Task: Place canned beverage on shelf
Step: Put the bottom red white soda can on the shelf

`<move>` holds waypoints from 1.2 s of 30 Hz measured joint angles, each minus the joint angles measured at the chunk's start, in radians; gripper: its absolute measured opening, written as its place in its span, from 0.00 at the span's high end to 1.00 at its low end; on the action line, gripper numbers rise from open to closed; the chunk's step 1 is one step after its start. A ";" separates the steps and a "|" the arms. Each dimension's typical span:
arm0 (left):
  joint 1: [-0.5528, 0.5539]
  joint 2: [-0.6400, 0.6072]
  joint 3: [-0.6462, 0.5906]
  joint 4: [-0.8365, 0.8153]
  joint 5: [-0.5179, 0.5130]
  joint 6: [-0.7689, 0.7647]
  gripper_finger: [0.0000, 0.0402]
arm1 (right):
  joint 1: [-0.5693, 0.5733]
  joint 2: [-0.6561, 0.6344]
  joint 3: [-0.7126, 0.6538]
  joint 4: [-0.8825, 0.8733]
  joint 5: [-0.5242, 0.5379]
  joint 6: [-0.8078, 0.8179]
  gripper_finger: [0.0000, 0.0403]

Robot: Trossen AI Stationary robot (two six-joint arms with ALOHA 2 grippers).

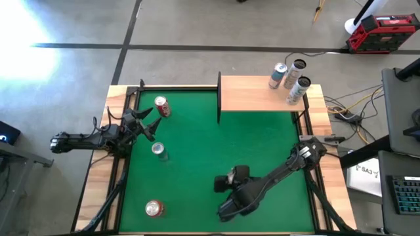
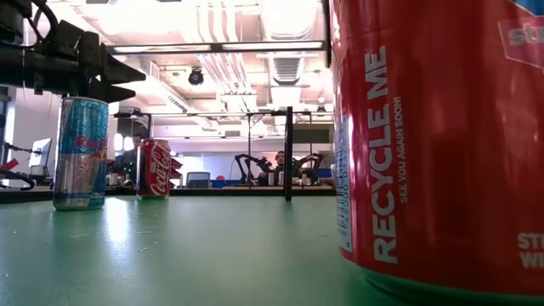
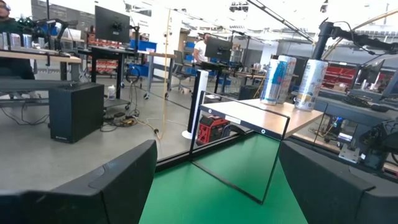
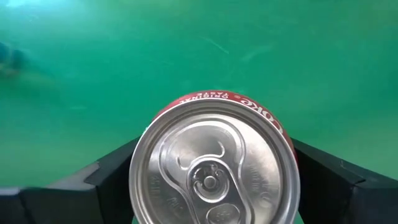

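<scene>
My right gripper (image 1: 231, 183) is over the green felt, near the middle right, shut on a red cola can (image 4: 211, 168) whose silver top faces the wrist camera. In the high view the gripper hides that can. The shelf (image 1: 252, 95), a light-wood board with black posts, stands at the far right and carries three cans (image 1: 289, 78). My left gripper (image 1: 141, 121) waits open at the left edge, level, with nothing between its fingers (image 3: 118, 186). My right gripper pinches the red can between its two fingers, one on each side of the can's wall just below the top rim (image 4: 290, 142). The fingers (image 4: 106, 177) come slanting down from above. The can itself hides its bottom, so I cannot tell whether it is off the felt.
Three more cans stand on the felt: a red one (image 1: 161, 106) at the far left, a silver-blue one (image 1: 159, 151) beside my left gripper, and a red one (image 1: 154, 208) near the front edge. A black post (image 1: 218, 98) marks the shelf's left side.
</scene>
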 joint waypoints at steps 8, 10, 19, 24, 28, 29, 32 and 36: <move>0.000 0.002 0.000 -0.003 0.000 0.000 0.19 | -0.120 -0.159 -0.222 -0.015 -0.047 0.021 0.22; 0.000 0.002 0.000 -0.004 0.000 0.000 0.19 | -0.144 -0.203 -0.290 0.002 -0.055 0.068 0.21; 0.000 0.003 0.000 -0.003 -0.001 0.000 0.19 | -0.208 -0.302 -0.517 0.045 -0.056 0.512 0.20; 0.000 0.002 0.000 -0.003 -0.001 0.000 0.19 | -0.264 -0.286 -0.570 0.047 -0.104 0.639 0.20; 0.000 0.002 0.000 -0.003 -0.001 0.000 0.19 | -0.318 -0.280 -0.574 0.041 -0.173 0.645 0.20; 0.000 0.003 0.000 -0.003 -0.001 0.000 0.19 | -0.331 -0.280 -0.574 0.042 -0.183 0.649 0.20; 0.000 0.003 0.000 -0.003 -0.001 0.000 0.19 | -0.364 -0.279 -0.574 0.048 -0.189 0.662 0.20; 0.000 0.003 0.000 -0.003 -0.001 0.000 0.19 | -0.419 -0.280 -0.574 0.043 -0.184 0.648 0.19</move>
